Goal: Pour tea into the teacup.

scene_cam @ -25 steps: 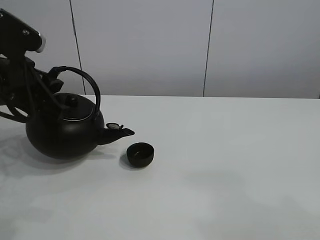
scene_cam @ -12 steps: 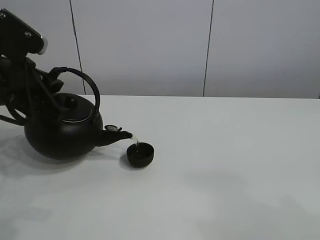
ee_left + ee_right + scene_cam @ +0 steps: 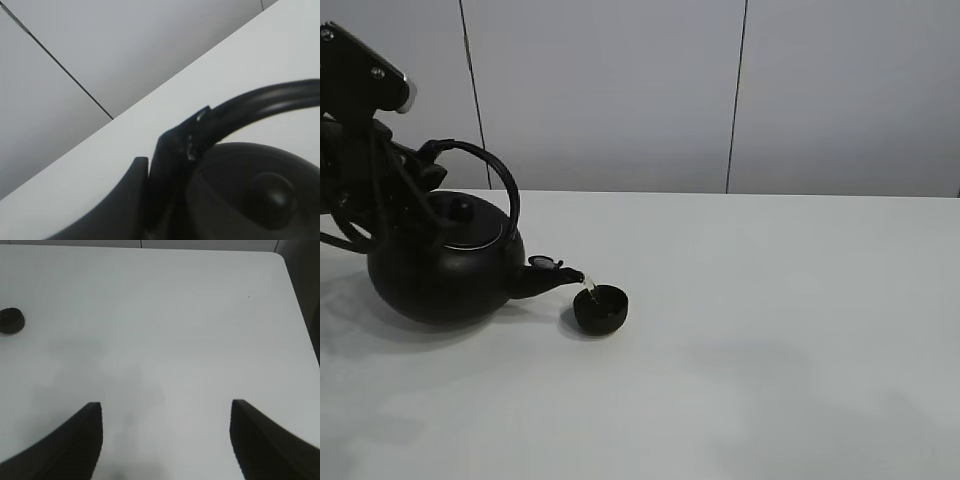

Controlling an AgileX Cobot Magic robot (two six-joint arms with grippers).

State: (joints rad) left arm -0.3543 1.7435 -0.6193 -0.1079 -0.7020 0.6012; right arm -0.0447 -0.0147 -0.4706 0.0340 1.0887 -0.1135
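A big round black kettle (image 3: pixel 445 270) with an arched handle (image 3: pixel 498 175) is tilted at the left of the white table (image 3: pixel 770 330). Its spout (image 3: pixel 560 274) hangs just over the tiny black teacup (image 3: pixel 600 308), and a thin stream of tea runs from spout to cup. My left gripper (image 3: pixel 425 160) is shut on the rear end of the kettle's handle; in the left wrist view its fingers (image 3: pixel 170 150) clamp the handle (image 3: pixel 260 102) above the lid knob (image 3: pixel 272 195). My right gripper (image 3: pixel 165 440) is open and empty over bare table; the teacup (image 3: pixel 11 320) lies far off in that view.
A grey panelled wall (image 3: pixel 740 90) stands behind the table. The table's edge and a dark area beyond it (image 3: pixel 305 285) show in the right wrist view. The left arm's body and cables (image 3: pixel 355 150) sit behind the kettle.
The kettle has tipped further forward and shifted slightly left and down. Tea started to flow from the spout into the teacup. The right arm has not moved.
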